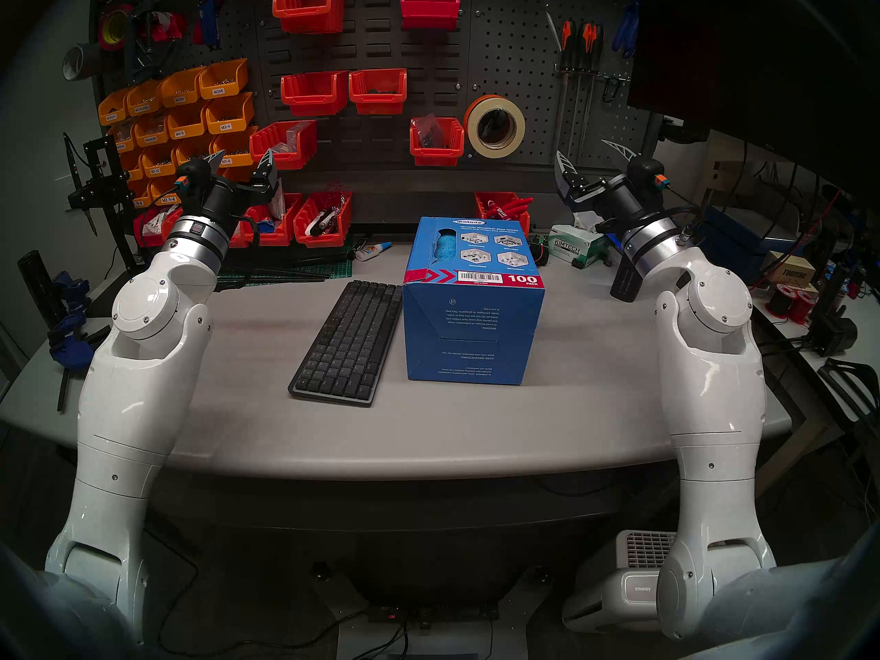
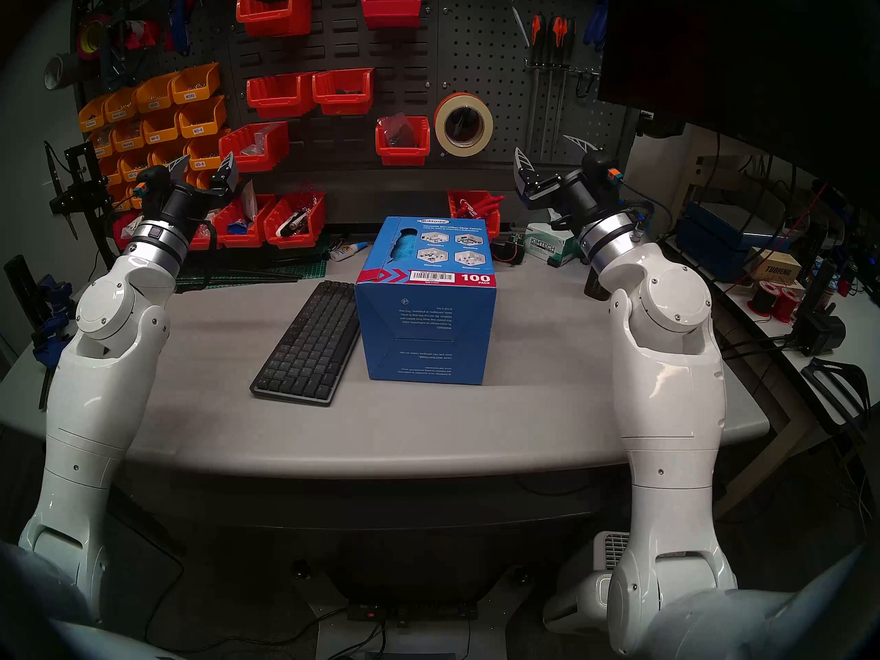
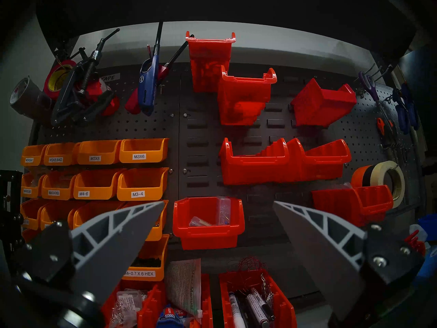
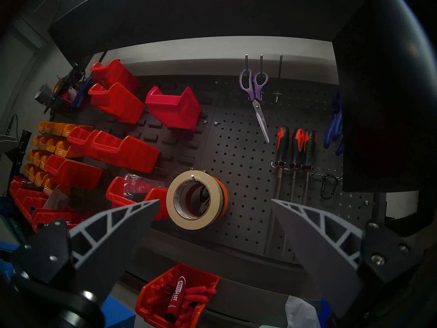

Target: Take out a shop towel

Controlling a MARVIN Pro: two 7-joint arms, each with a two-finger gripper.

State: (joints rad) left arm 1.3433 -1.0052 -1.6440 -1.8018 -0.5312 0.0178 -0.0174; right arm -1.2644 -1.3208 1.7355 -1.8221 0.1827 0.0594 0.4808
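The left gripper (image 1: pixel 243 156), a black claw with grey ribbed fingers, hangs in the air above the left far part of the grey tabletop (image 1: pixel 238 349), its jaws spread wide and empty, aimed at the dark pegboard (image 1: pixel 514 59) with its orange and red plastic bins. A flat dark keyboard (image 1: pixel 345 342) lies near the tabletop's middle, slanting toward the front edge. Just to its right stands a tall blue cardboard box with red trim (image 1: pixel 471 330). The bright-blue textured shop towel (image 1: pixel 446 245) shows through an oval opening in the box's top face, at its left side. Above the right far corner the right gripper (image 1: pixel 595 156) also stands wide and empty, apart from everything.
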